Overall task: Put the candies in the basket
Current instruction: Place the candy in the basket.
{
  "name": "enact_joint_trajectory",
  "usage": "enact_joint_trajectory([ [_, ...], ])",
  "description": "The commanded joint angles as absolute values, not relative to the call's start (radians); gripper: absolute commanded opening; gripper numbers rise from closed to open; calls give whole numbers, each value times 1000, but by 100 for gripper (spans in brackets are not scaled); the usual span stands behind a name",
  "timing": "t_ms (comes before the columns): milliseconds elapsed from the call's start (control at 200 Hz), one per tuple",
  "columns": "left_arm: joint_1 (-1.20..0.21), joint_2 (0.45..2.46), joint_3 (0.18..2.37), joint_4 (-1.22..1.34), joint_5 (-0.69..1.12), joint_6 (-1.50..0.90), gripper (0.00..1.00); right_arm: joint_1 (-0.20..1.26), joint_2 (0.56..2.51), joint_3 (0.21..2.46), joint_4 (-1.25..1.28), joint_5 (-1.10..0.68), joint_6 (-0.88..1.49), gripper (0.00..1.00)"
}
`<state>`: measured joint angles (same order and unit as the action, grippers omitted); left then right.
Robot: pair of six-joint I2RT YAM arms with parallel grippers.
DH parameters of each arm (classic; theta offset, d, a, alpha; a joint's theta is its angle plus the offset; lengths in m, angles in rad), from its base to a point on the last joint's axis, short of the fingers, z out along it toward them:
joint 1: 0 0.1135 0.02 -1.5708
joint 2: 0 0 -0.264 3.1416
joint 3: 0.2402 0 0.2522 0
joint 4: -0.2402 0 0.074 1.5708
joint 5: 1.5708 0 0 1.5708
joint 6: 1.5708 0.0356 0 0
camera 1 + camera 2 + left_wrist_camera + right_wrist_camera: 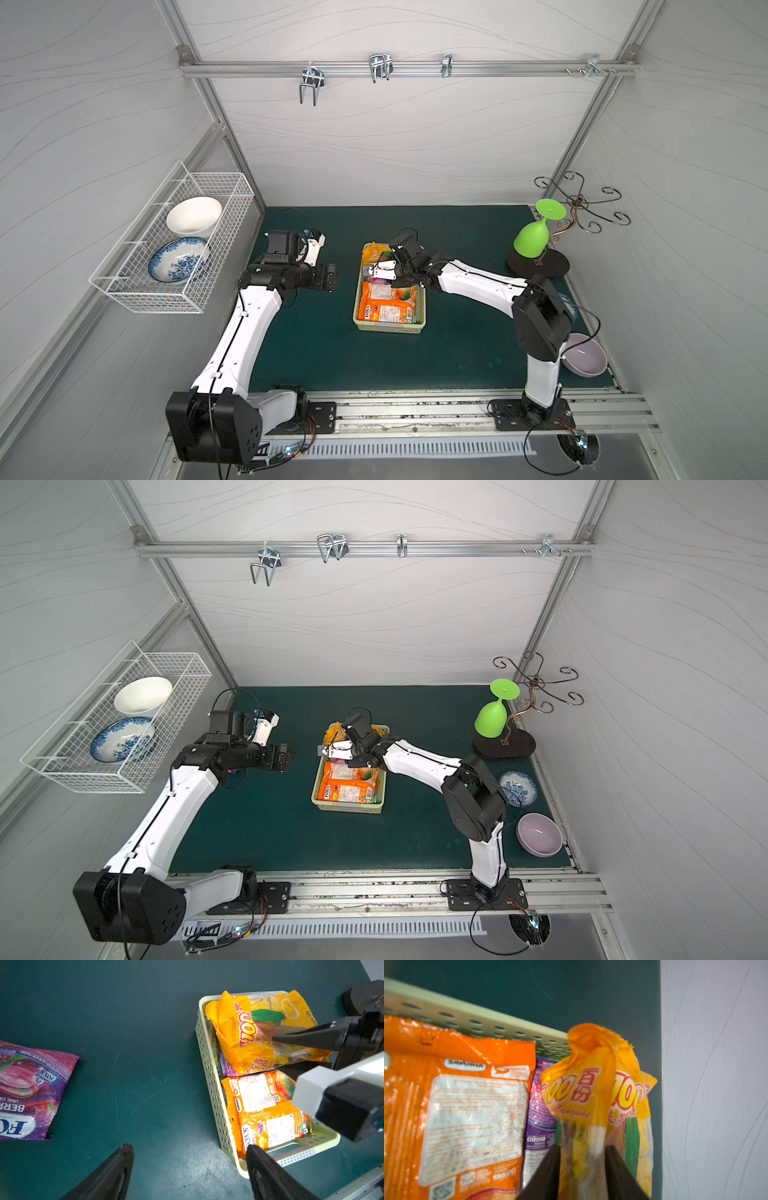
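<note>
The pale yellow-green basket (390,328) sits mid-table and holds several candies. An orange bag (264,1109) lies flat at its near end. A crumpled yellow bag (591,1084) rests at the far end, over a purple one (539,1109). My right gripper (582,1147) hangs over that far end, its jaws apart on either side of a raised fold of the yellow bag. Another purple FOX'S bag (31,1088) lies on the mat to the left, mostly hidden under my left arm in both top views. My left gripper (189,1147) stands wide open and empty beside the basket's left wall.
A white wire basket (174,245) with two bowls hangs on the left wall. A green glass (536,237) hangs upside down on a hook stand at back right. A blue patterned bowl (517,787) and a lilac bowl (539,834) sit near the right edge.
</note>
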<state>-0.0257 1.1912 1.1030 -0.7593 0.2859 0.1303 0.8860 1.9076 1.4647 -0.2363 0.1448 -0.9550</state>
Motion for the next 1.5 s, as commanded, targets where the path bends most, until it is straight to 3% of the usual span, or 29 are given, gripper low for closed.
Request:
enact_joint_trajectory([
  [0, -19, 1181, 1143, -744, 307, 122, 89, 901, 1835, 1487, -308, 109, -872, 54],
  [95, -18, 1187, 1142, -738, 303, 124, 89, 899, 1792, 1507, -380, 45, -808, 66],
  [315, -19, 1195, 1144, -732, 320, 113, 89, 871, 1660, 1463, -312, -107, -568, 73],
  [480, -17, 1188, 1145, -735, 314, 111, 89, 853, 1745, 1566, -292, 0, -330, 72],
  [655, -13, 1185, 1166, -758, 295, 107, 89, 851, 1943, 1814, -438, 136, -80, 74],
  [871, -11, 1185, 1167, -758, 292, 107, 88, 858, 2077, 1837, -457, 201, 15, 75],
  [1161, -12, 1180, 1170, -759, 312, 100, 88, 858, 2098, 1561, -290, 175, 75, 75],
  [1496, -6, 1191, 1158, -745, 318, 99, 88, 852, 1898, 1595, -338, 198, -3, 76],
])
